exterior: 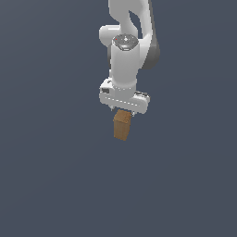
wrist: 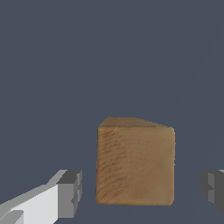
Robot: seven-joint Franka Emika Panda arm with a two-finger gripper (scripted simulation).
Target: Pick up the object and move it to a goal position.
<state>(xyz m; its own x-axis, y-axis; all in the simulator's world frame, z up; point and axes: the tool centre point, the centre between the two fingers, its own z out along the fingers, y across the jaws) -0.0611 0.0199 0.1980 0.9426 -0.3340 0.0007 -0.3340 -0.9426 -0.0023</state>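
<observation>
Surface (exterior: 46, 185): flat, plain slate-grey ground filling both views, unmarked and evenly lit.

Arm (exterior: 125, 60): white, with grey joints, coming down from twelve o'clock in the exterior view; a round grey cap with a small red mark sits on its upper joint. The wrist ends in a wide white housing set crosswise above the block.

Gripper (exterior: 124, 109): mounted under that housing and pointing down. In the wrist view (wrist: 142, 189) its two fingers stand wide apart, one white with a grey pad (wrist: 70, 193) at about eight o'clock from the block, the other a grey pad at about four o'clock at the frame edge. Clear grey gaps show between each pad and the block's sides, so the jaws are open and hold nothing. In the exterior view the fingers are mostly hidden behind the housing and the block.

Block (exterior: 122, 125): small, orange-brown, wood-grained, taller than wide, narrower than the gripper housing. It sits at six o'clock directly below the gripper, its top just under the housing in the exterior view. In the wrist view the block (wrist: 134, 164) lies between the two pads, touching neither, with a slim darker face showing along its far edge.
</observation>
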